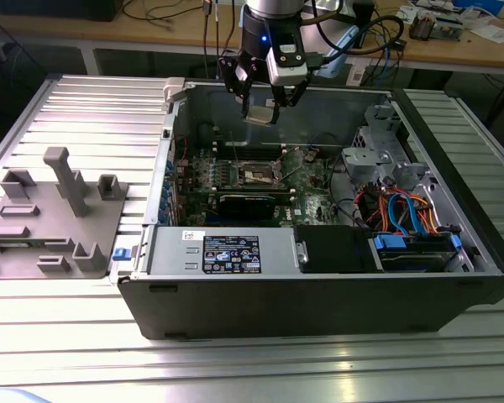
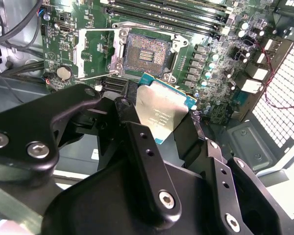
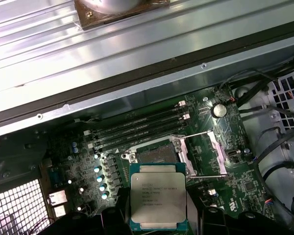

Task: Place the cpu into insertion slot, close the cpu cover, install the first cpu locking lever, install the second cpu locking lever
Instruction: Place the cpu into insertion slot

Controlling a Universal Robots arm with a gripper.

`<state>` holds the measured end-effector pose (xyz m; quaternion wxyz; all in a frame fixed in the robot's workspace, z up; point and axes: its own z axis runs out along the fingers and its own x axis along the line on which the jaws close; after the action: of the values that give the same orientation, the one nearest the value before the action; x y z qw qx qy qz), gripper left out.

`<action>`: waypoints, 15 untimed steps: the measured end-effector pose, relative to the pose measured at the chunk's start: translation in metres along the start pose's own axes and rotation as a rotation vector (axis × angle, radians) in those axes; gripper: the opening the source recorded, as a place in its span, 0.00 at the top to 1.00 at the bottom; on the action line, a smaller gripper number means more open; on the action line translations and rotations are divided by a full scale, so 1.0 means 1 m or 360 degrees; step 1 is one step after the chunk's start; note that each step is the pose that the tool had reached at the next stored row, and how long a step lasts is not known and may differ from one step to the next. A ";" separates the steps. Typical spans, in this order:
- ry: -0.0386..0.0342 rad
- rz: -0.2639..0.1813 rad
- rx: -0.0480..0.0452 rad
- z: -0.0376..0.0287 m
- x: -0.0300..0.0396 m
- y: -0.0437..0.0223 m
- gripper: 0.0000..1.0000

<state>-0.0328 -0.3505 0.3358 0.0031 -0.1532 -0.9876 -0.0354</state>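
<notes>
My gripper [image 1: 261, 112] hangs above the open computer case, shut on the cpu [image 1: 260, 117], a small silvery square chip with a green edge. In both wrist views the cpu [image 2: 161, 110] [image 3: 158, 198] sits between black fingers [image 2: 132, 122], held clear above the board. The insertion slot [image 2: 146, 54] [image 1: 259, 174] lies open on the green circuit board, its dark centre bare. In the first wrist view the insertion slot [image 3: 154, 155] is partly hidden behind the chip. The cpu cover [image 2: 95, 54] [image 3: 206, 154], a thin metal frame, stands swung open beside the slot.
A grey power supply box [image 1: 223, 252] lines the case's near wall, with a black card [image 1: 248, 204] between it and the slot. A drive cage with blue and orange cables [image 1: 403, 210] fills the exterior view's right. A grey fixture [image 1: 50, 218] sits on the table outside.
</notes>
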 end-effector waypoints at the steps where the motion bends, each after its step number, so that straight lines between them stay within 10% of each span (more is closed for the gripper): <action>1: 0.0000 0.0001 0.0000 0.0000 0.0000 0.0000 0.46; 15: -0.0001 0.0017 0.0000 0.0000 0.0000 0.0000 0.46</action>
<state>-0.0328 -0.3505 0.3358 0.0029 -0.1584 -0.9867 -0.0354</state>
